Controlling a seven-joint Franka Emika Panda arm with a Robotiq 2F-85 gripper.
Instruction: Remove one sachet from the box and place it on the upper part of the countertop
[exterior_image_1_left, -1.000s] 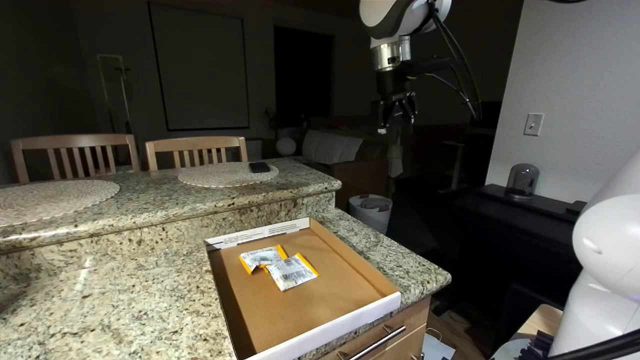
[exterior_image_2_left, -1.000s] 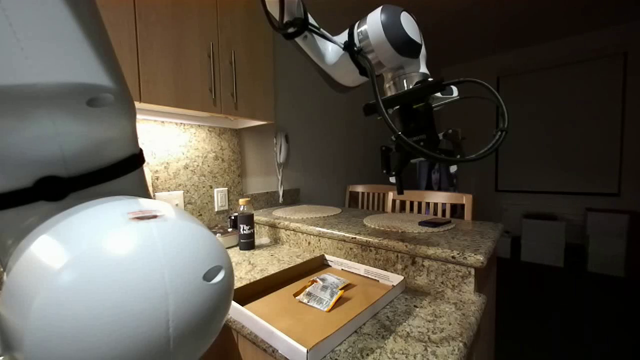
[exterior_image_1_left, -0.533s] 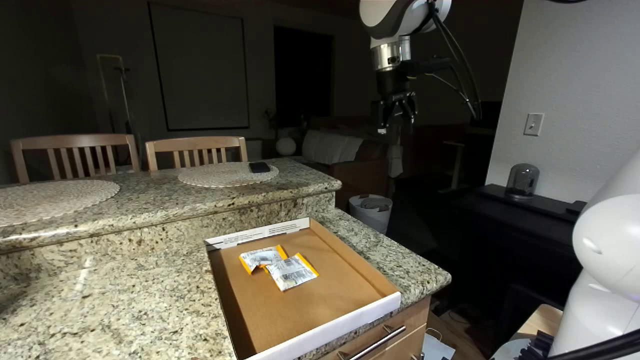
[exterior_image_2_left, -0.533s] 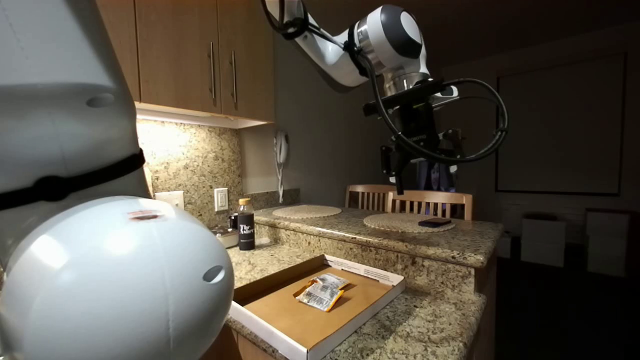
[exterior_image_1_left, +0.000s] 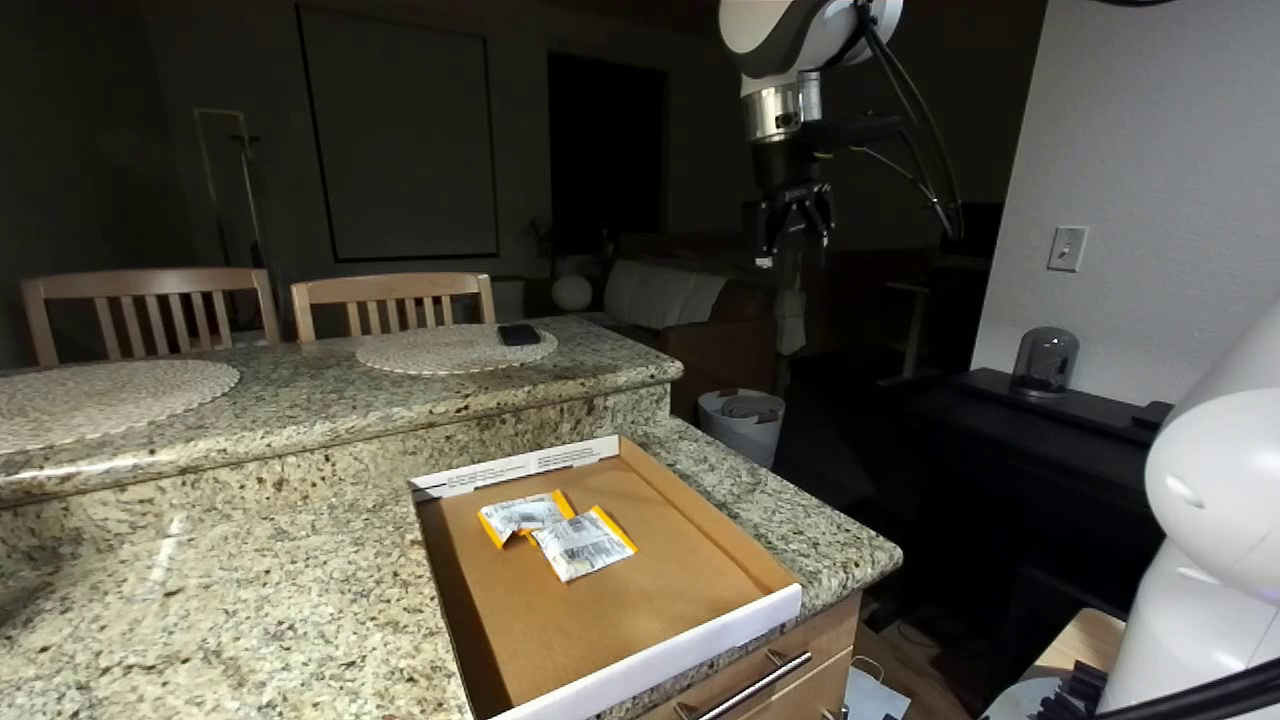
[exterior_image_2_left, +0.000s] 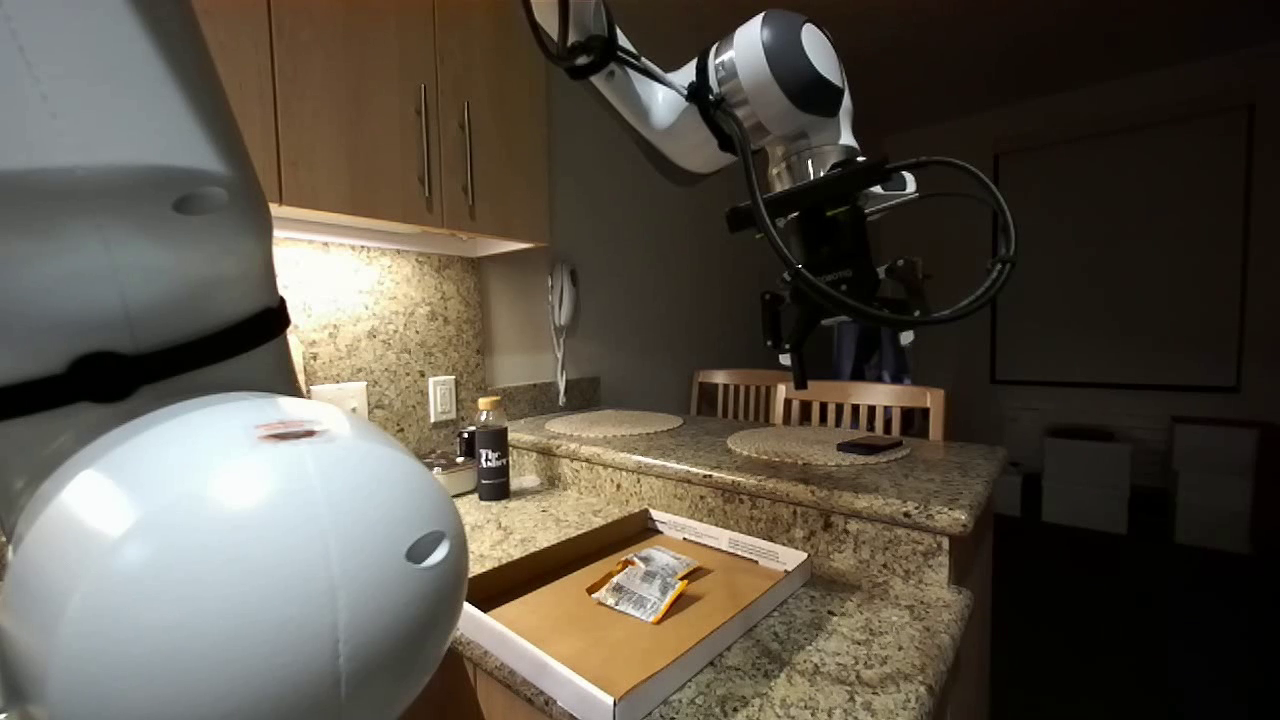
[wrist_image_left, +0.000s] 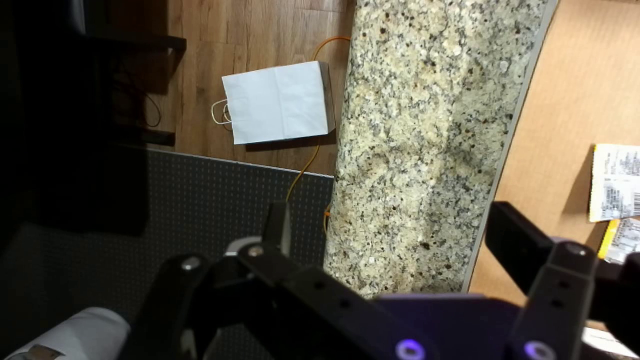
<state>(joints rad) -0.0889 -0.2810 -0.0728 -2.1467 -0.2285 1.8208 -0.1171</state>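
My gripper, fingers set wide apart, hangs above counter level; in the wrist view, the lower granite tier shows between my fingertips. On this tier rests the box. Two sachets, in contact with each other, lie on its brown base in both exterior views. Just beside the box's printed wall rises the upper part of the countertop, bearing round mats and a dark flat object. A bottle stands farther along the lower tier; a pale paper bag occupies the wooden floor.

Dim grey wall, slatted chairs, wooden cupboards; plank floor
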